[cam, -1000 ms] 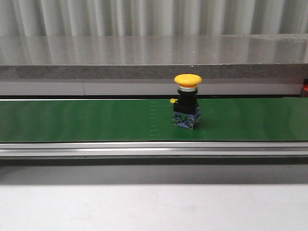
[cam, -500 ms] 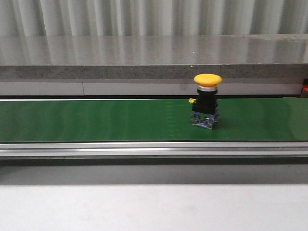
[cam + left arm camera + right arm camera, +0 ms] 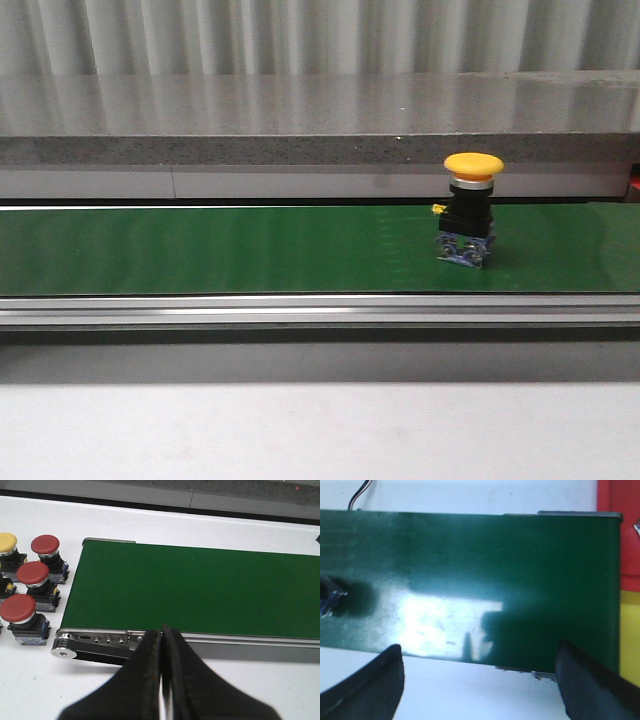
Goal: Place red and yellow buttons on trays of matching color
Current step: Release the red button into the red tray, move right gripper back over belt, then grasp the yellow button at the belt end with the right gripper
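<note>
Yellow button shifted rightward along green belt; stands upright.

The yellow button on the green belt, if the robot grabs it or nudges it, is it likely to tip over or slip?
The yellow button looks top-heavy: a wide mushroom cap over a narrower black body, so a push up high would probably topple it. It stands upright on the green belt on a small base. The smooth, domed cap may slip; gripping the squarer body seems safer.
</note>
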